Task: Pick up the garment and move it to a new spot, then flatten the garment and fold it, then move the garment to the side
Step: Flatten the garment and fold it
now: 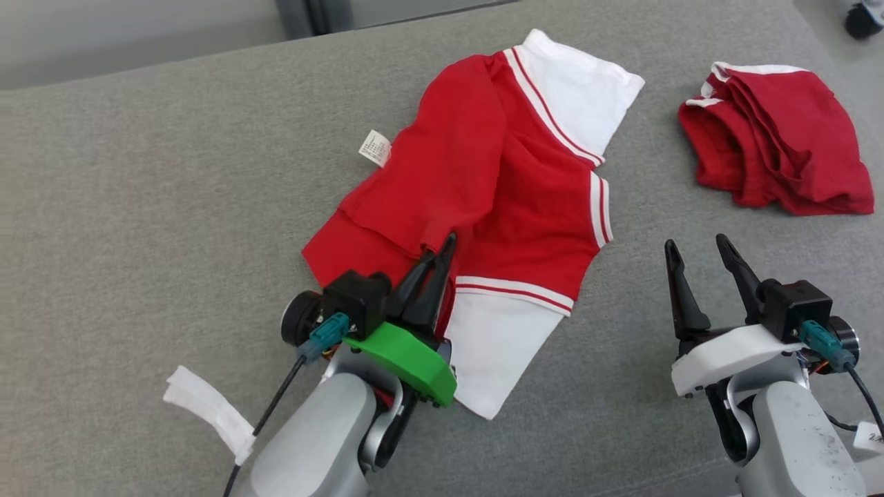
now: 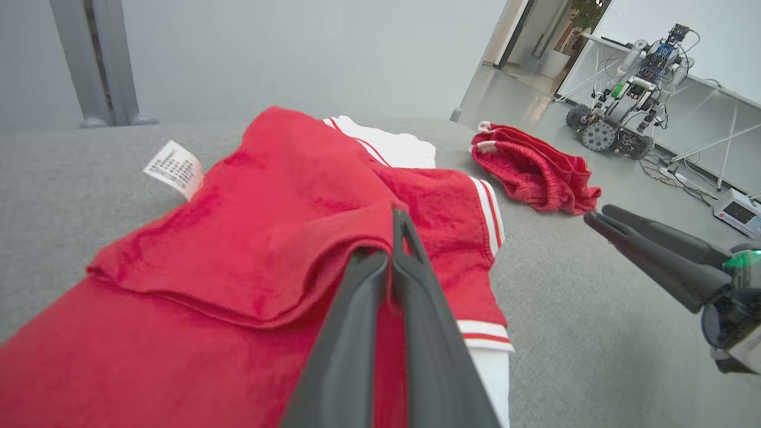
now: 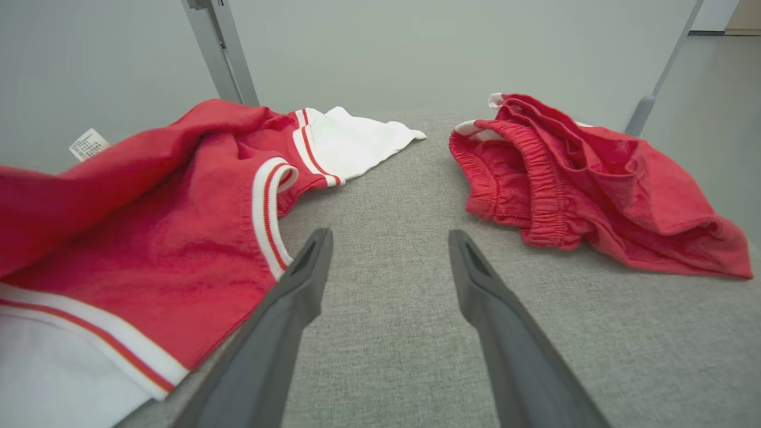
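This looks like a robotics lab or test room, not anyone's home. Over on the shiny grey floor (image 2: 523,89) sits a small wheeled robot (image 2: 618,113), all bare boards, motors and loose wiring, parked beside a pale table (image 2: 713,83) on thin legs. Cables (image 2: 660,163) trail across the floor from it towards a little white box with a screen (image 2: 740,213). The walls (image 2: 297,53) are plain and pale, with a bare grey metal post (image 2: 98,59) standing against them. The worktop (image 1: 138,207) in front of me is just a broad slab covered in grey cloth.
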You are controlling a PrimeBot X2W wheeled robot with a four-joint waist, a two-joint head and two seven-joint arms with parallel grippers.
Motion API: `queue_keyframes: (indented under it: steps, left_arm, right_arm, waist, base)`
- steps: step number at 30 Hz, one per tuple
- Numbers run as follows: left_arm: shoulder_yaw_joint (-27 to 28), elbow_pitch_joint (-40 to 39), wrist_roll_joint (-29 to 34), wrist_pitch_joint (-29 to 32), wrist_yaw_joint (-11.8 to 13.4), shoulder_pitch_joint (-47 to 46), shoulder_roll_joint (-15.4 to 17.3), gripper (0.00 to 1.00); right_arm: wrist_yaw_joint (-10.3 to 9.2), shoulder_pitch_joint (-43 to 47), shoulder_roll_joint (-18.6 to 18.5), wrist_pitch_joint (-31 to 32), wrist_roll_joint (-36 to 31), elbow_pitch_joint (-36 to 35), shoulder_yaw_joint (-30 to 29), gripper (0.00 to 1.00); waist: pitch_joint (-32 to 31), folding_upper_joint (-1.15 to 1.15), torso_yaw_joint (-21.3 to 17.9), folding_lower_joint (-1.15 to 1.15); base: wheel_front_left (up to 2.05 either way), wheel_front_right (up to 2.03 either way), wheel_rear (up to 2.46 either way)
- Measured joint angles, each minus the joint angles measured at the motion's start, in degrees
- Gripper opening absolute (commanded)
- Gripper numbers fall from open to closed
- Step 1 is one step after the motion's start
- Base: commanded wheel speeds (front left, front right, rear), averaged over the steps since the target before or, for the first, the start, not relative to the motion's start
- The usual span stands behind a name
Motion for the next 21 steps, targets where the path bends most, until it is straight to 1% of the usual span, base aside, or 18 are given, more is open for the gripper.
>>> queue_keyframes:
  steps: [3,6,10,13,16,21]
  left_arm:
    - [4.5,-2.5,1.8,0.0,0.0,1.4,0.0,0.0]
    - [8.8,-2.7,3.0,0.0,0.0,2.5,0.0,0.0]
    - [14.3,-0.7,5.4,0.0,-0.4,2.6,0.0,0.0]
    - [17.5,2.4,6.4,0.0,-1.1,1.8,0.7,0.0]
    - [20.8,5.2,7.7,0.0,-1.5,0.2,2.7,0.0]
    - [25.6,10.3,9.8,0.0,-1.6,-1.5,5.4,0.0]
  right_arm:
    - [0.0,0.2,0.0,0.0,0.0,0.3,0.1,1.0]
    - [0.0,0.6,0.0,0.0,0.2,0.8,0.4,1.0]
    - [0.0,0.7,0.0,0.0,0.6,1.1,1.4,1.0]
    - [0.0,0.7,0.0,0.0,0.7,1.2,1.9,1.0]
    - [0.0,0.3,0.0,0.0,0.7,1.2,2.8,1.0]
    - [0.0,0.1,0.0,0.0,0.7,1.6,4.0,1.0]
  waist:
    - [-0.8,0.0,2.3,0.0]
    - [-1.7,0.0,4.6,0.0]
    - [-2.7,0.0,7.4,0.0]
    - [-3.1,0.0,9.0,0.0]
    - [-3.0,0.0,9.6,0.0]
    - [-2.1,0.0,8.9,0.0]
  base:
    - [0.0,0.0,0.0]
    - [0.0,0.0,0.0]
    - [0.0,0.0,0.0]
    - [0.0,0.0,0.0]
    - [0.0,0.0,0.0]
    - [0.0,0.0,0.0]
